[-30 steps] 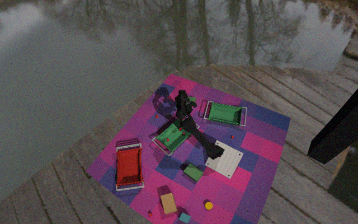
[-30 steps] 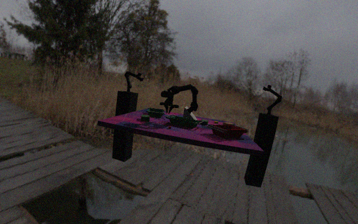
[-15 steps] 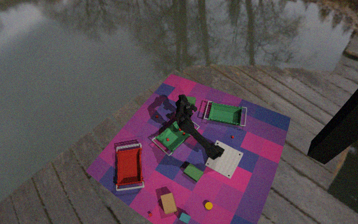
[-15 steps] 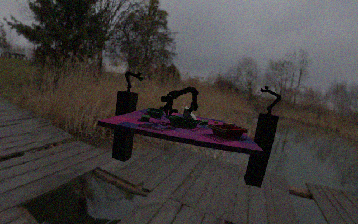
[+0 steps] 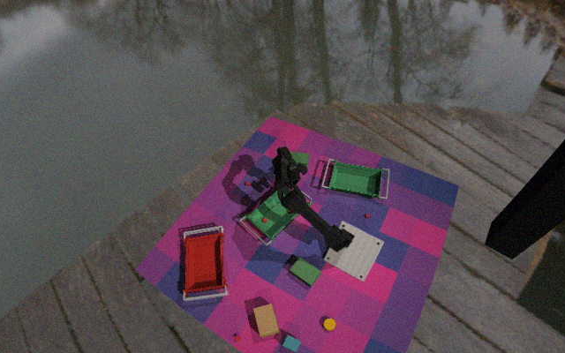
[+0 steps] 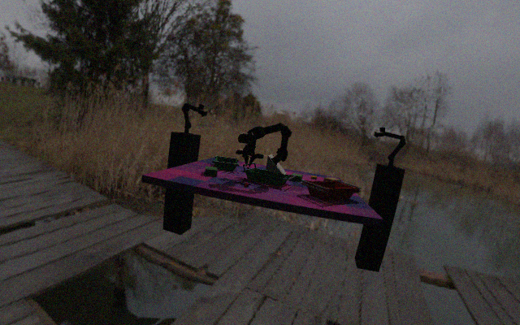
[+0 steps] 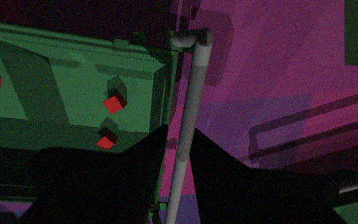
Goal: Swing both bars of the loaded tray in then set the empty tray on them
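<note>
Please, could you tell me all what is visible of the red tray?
The red, plastic-looking rectangular tray is open-topped, with sloping walls and no blocks visible inside. It stands upright on the pink, purple and blue checkered table top, near its edge. A pale bar lies outward beyond each short end. Apart from the table, nothing appears to touch it.
</note>
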Tool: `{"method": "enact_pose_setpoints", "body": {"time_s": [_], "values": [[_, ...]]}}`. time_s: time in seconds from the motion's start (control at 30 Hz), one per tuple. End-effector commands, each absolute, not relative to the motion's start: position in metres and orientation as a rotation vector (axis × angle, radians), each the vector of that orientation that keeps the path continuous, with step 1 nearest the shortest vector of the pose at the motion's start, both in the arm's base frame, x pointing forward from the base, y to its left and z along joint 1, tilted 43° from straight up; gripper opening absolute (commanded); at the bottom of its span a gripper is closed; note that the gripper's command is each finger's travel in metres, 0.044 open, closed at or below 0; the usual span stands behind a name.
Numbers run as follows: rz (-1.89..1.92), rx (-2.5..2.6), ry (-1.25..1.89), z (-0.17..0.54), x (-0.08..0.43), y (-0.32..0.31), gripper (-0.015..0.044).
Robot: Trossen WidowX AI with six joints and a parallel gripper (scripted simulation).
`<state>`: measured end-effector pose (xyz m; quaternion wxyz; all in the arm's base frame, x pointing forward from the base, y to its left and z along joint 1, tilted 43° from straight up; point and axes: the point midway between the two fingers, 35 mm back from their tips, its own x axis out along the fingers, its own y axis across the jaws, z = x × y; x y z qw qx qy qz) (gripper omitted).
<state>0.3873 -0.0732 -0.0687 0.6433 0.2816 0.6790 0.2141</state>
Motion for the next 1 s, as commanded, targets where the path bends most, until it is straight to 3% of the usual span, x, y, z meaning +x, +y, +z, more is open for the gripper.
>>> {"method": "enact_pose_setpoints", "body": {"time_s": [0.0,0.27,0.97], "values": [[0.51,0.643,1.558,-0.061,0.388,-0.053,0.0088],[0.512,0.645,1.558,-0.058,0.39,-0.019,0.0088],[0.506,0.652,1.557,-0.033,0.394,-0.047,0.0088]]}}
